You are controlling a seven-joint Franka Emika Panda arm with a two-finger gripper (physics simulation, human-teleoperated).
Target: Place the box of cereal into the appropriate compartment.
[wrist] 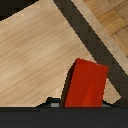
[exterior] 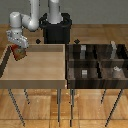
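Tray (exterior: 35,75): light wood, nearest, lower left.
Hand (exterior: 19,47): upper left, holding cereal (exterior: 20,51) above tray's corner.
Organizer (exterior: 97,75): dark, right.

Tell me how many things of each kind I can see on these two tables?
Box of cereal, held at the end effector: 1
Light wooden tray: 1
Dark compartment tray: 1
Small grey items in compartments: about 4, too blurry to identify
Total: about 7

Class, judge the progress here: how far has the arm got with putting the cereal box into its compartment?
Done: the pincer appears to grip the box of cereal, over the light wooden tray. In hand: carrying it. Left: crossing to the dark compartment tray and setting it down inside.
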